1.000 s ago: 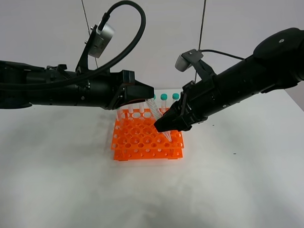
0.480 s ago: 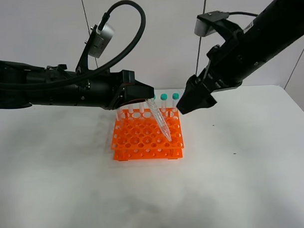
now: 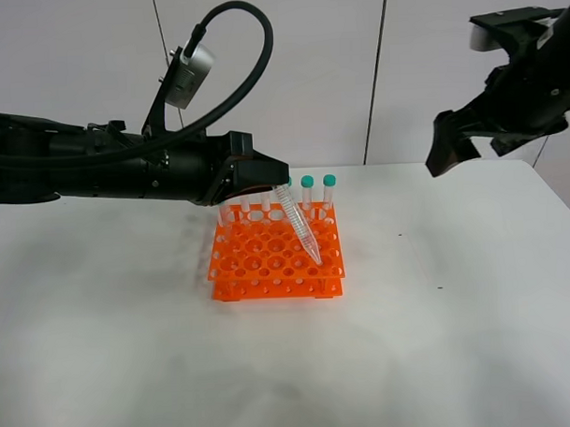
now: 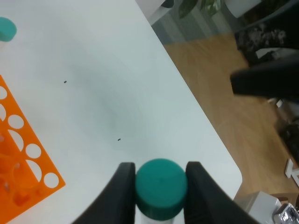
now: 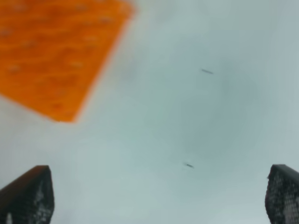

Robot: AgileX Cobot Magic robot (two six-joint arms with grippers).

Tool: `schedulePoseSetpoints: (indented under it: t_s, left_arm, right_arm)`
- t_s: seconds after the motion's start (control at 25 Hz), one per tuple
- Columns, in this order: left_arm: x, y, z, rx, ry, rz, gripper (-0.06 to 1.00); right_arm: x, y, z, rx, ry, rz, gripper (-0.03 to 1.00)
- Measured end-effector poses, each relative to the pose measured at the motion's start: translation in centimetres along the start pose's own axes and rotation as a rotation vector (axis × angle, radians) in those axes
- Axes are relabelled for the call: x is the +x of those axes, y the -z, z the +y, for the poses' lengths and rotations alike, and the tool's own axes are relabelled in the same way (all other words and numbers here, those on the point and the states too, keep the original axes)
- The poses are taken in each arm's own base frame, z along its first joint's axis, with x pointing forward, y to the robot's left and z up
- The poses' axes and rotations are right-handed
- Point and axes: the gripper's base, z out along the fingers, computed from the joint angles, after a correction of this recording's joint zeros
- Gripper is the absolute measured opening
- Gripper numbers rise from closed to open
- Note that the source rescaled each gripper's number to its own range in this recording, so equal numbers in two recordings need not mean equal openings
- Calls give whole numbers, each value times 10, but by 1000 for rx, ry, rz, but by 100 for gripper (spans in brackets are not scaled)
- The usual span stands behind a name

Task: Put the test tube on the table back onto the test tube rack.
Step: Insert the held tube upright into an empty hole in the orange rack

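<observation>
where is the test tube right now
In the exterior high view, the test tube hangs tilted from the left gripper, its tip at the front right of the test tube rack.

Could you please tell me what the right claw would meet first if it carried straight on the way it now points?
Most likely the bare table: the right claw is open, with only white surface ahead and the test tube rack off to one side. Depth is unclear.

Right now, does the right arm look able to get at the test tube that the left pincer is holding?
Probably yes: the right pincer hangs open and empty, high to the side, with nothing between it and the tilted test tube.
</observation>
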Motion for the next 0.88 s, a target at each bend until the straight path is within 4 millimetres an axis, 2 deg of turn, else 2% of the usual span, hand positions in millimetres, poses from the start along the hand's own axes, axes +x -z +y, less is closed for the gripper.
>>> schedulePoseSetpoints:
  t_s: [0.12,0.2,0.6,0.72,0.88]
  left_arm:
    - [0,0,0,0,0,0,0]
    - [0,0,0,0,0,0,0]
    - [0,0,0,0,-1,1,0]
    - [0,0,0,0,-1,1,0]
    - [0,0,0,0,-1,1,0]
  right_arm:
    - [6,2,-30,45,-87,21,100]
    - [9,3,-37,47,-121,37,100]
    - [18,4,-31,-1,-137,138,100]
    - [22,4,-32,16,-156,155,96]
    - [51,5,-29,47,-163,206,94]
